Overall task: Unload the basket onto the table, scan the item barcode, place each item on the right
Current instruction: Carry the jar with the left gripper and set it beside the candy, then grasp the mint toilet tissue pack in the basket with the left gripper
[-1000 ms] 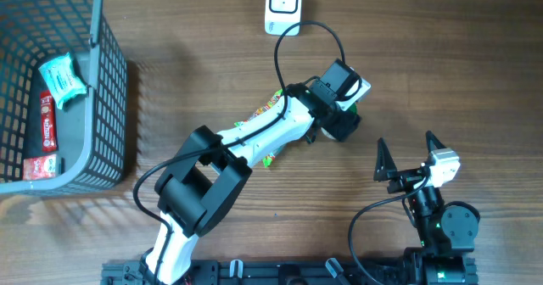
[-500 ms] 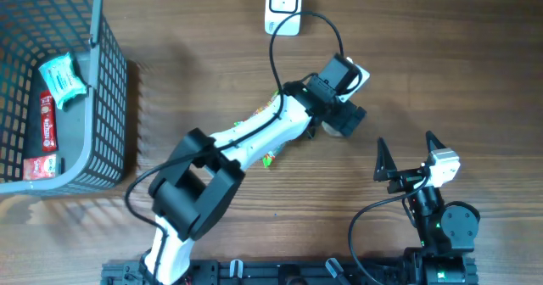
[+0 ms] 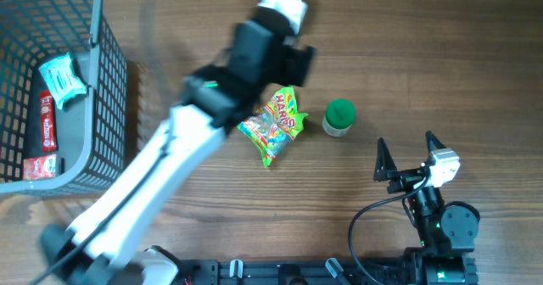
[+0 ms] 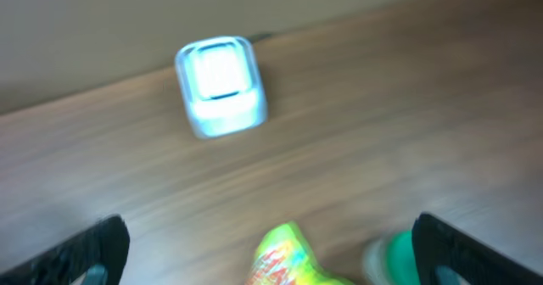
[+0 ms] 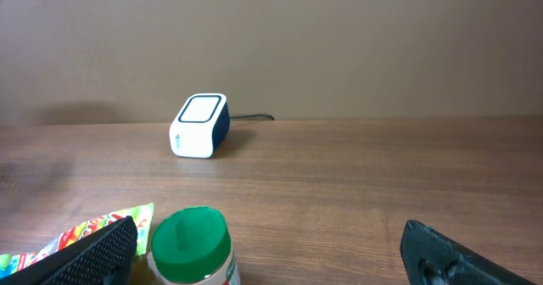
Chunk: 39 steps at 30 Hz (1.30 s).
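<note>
Scanning station, with no item in hand. The left gripper (image 4: 271, 226) is seen raised above the table (image 3: 441, 56) and blurred by motion. Its fingers are spread wide at the two lower corners of its wrist view, and nothing is held between them. The right gripper (image 3: 405, 145) is parked at the near right edge, its fingers likewise spread and empty.

Two candidate items are left on the table. A bright candy bag (image 3: 276, 125) lies flat near the middle. A green-lidded jar (image 3: 339, 115) stands upright just beside it, on its right, the two close but apart. The scanner (image 5: 200, 124) is set at the far edge, well apart from both, with its window tilted up and toward the arms. More packets are kept in the basket (image 3: 114, 81) at the far left.

No barcode can be made out on either item, so which one is due cannot be told.

The step in hand is judged to be the pick-up before presentation. It is done well if:
- the item is gripped by its edges or lid, so that the printed code is left uncovered;
- the bag is pinched at its seam and held taut, since a creased film is likely to be read badly;
- the code is turned square to the window and held steady.
</note>
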{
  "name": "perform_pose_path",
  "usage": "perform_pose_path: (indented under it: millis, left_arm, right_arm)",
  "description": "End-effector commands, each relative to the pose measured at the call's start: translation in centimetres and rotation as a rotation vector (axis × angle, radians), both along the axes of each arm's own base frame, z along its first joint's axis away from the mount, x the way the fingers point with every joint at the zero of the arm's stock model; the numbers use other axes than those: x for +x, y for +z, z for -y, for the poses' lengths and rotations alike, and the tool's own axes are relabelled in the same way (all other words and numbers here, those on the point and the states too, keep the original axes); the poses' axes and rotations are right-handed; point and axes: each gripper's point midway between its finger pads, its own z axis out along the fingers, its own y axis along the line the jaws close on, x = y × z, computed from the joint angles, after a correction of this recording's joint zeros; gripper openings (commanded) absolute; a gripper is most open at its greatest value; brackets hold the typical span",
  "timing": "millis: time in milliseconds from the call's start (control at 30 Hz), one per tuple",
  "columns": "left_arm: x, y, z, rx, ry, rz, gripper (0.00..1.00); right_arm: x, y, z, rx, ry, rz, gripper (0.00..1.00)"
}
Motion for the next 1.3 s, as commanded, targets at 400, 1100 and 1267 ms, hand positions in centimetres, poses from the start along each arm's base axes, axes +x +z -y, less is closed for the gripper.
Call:
perform_pose_path:
  millis: [400, 1100, 1267]
  left_arm:
    - [-8.0, 8.8, -38.8, -0.32, 1.266, 0.242, 1.0]
    - [4.4, -21.3, -48.3, -0.035, 1.055, -0.391, 1.0]
    - [6.8, -24.0, -47.6, -0.112, 0.987, -0.368, 1.0]
  right_arm:
    - [0.0, 0.0, 0.0, -0.008, -0.005, 0.002, 1.0]
    - [0.0, 0.0, 0.0, -0.009, -0.005, 0.002, 1.0]
    - [0.0, 0.0, 0.0, -0.009, -0.005, 0.001, 1.0]
